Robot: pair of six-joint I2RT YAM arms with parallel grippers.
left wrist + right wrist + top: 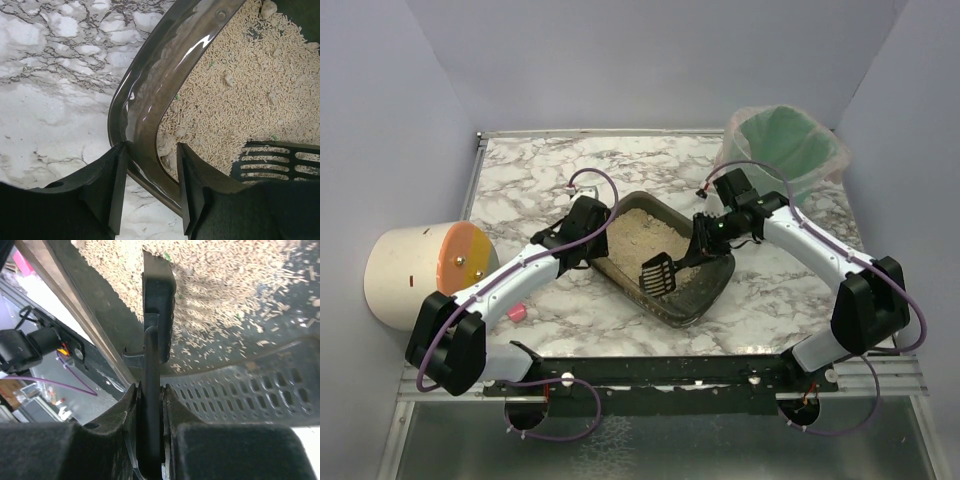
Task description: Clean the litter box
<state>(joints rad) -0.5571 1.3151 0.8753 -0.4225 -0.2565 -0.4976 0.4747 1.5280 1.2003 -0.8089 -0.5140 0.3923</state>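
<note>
The litter box [703,292] is a dark tray with beige litter [638,235], set at an angle mid-table. My left gripper [594,242] straddles its left rim [150,85], one finger [116,180] outside and one inside against the wall, shut on it. My right gripper [704,238] is shut on the handle of the black slotted scoop [660,272]. The scoop head hangs over the near part of the litter and also shows in the left wrist view [280,160]. In the right wrist view the scoop [159,300] is seen edge-on between my closed fingers [150,390]. Pale clumps [172,142] lie by the inner finger.
A green bucket lined with a clear bag [782,145] stands at the back right, behind the right arm. A beige cylinder with an orange face [420,270] lies off the table's left edge. A small pink object [517,313] sits by the left arm.
</note>
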